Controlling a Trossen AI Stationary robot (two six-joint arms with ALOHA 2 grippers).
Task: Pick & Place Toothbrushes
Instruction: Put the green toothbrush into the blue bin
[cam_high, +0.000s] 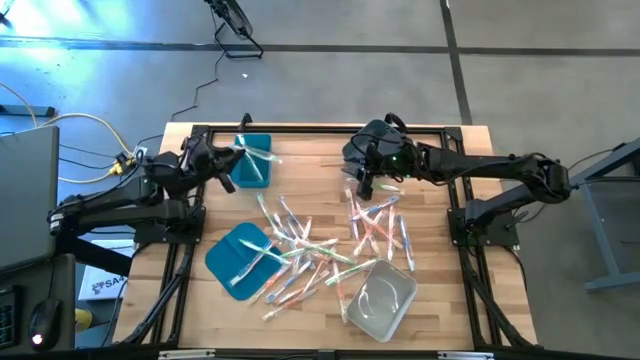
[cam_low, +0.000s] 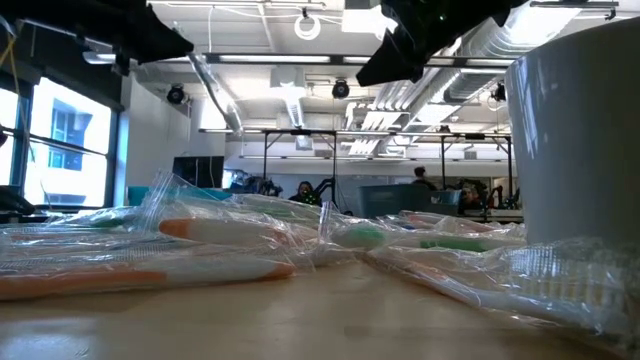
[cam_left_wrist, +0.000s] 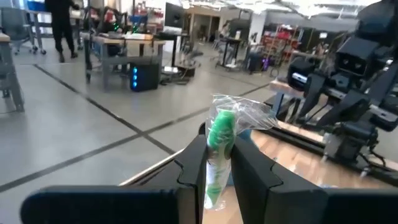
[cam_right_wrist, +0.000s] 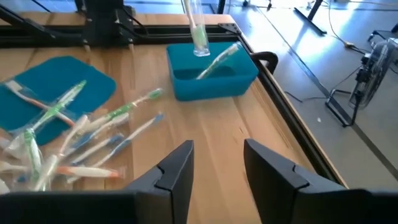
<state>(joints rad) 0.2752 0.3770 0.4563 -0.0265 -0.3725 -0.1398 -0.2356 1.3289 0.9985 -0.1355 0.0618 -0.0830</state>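
Wooden slatted table (cam_high: 440, 300) with a black frame, taken as landmark. Deep rectangular teal bin (cam_high: 252, 160) at the table's far left corner, one wrapped brush (cam_right_wrist: 217, 61) leaning inside it. Flat teal lid (cam_high: 238, 258) at the near left of the table, a few wrapped brushes lying across it. Clear rectangular plastic bin (cam_high: 380, 298) at the near right of the table, tilted askew, showing as a tall pale wall in the low view. Toothbrushes (cam_high: 320, 245): some dozens of thin pale sticks in crinkled clear wrappers, with green, orange-pink or blue parts, scattered in a loose crossing heap over the middle of the table, between lid and clear bin. Left gripper (cam_left_wrist: 219, 163): raised over the teal bin at the table's far left, jaws clamped on a green-and-white wrapped toothbrush (cam_left_wrist: 219, 134) that stands upright between the fingers, wrapper end flaring above them. Right gripper (cam_right_wrist: 216, 165): above bare wood at the table's far middle, just beyond the heap, jaws apart with nothing between them and touching nothing. Black cables and a yellow cord (cam_high: 90, 122) lie on the grey floor beyond the table's left edge.
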